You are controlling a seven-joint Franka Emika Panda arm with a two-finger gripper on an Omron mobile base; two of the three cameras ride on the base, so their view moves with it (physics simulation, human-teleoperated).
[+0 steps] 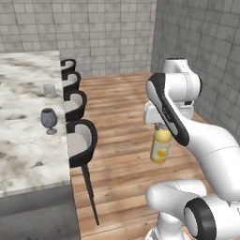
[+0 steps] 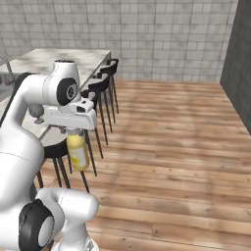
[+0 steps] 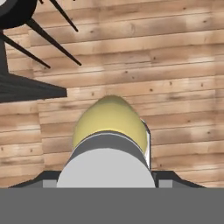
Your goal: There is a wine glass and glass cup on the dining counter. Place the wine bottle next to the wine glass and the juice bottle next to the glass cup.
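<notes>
Left base view has the dining counter [image 1: 28,140] far left, black stools [image 1: 82,140] along its edge, wine glass [image 1: 48,120] and glass cup [image 1: 49,90] on top. Over the wood floor, the gripper [image 1: 161,127] clamps the juice bottle [image 1: 161,146] by its cap, bottle hanging below.

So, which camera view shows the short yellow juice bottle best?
The left base view: the short yellow juice bottle hangs whole from the gripper over the wooden floor. The right base view shows it too, its top hidden by the hand. The hand view looks down on its grey cap and shoulder.
</notes>
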